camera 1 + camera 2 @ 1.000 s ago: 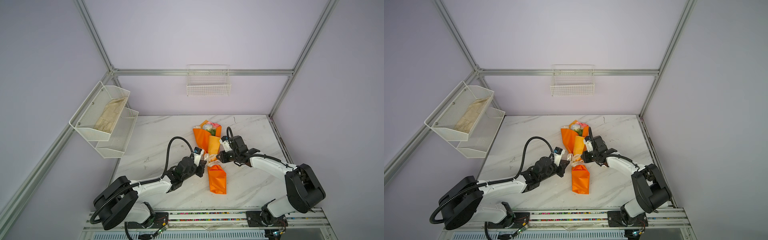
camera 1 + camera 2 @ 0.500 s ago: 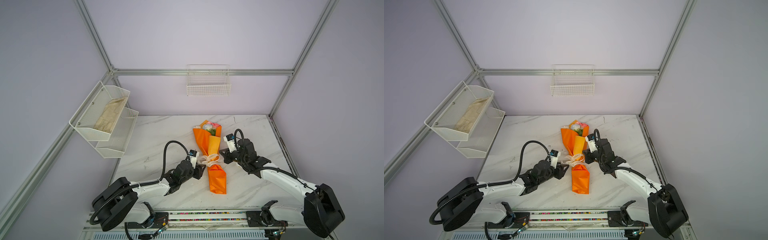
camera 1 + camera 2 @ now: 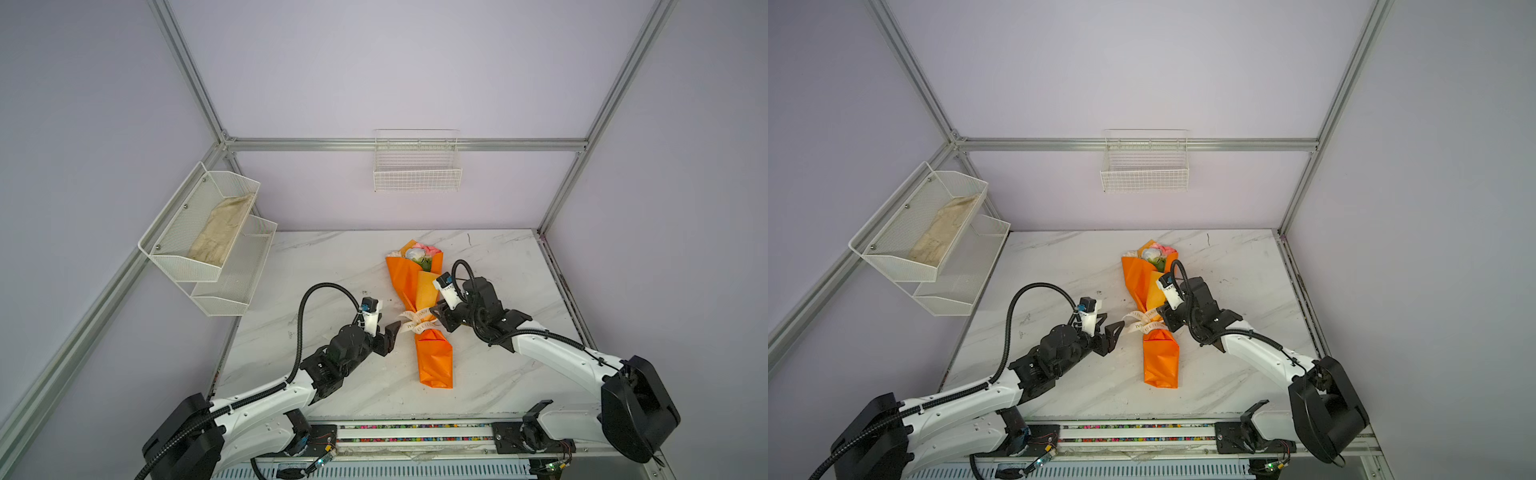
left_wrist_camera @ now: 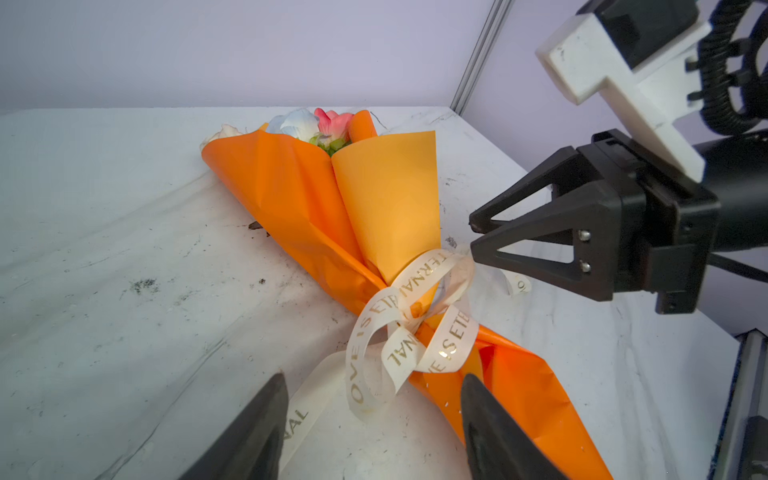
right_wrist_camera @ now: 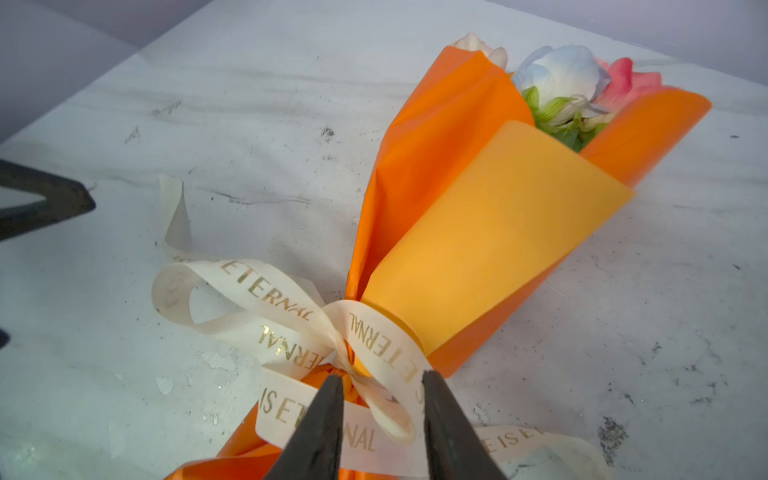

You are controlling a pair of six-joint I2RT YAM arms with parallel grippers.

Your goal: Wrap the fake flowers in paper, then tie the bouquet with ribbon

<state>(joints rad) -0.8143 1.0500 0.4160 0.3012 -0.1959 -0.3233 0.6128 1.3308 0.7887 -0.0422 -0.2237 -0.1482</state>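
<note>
The bouquet (image 3: pixel 415 276) lies flat on the table (image 3: pixel 332 257), cream ribbon (image 3: pixel 417 325) bowed round its narrow waist, and the left gripper (image 3: pixel 388 337) and right gripper (image 3: pixel 437 319) flank that knot with jaws parted, gripping nothing, but I reckon the tie is not finished yet.
</note>
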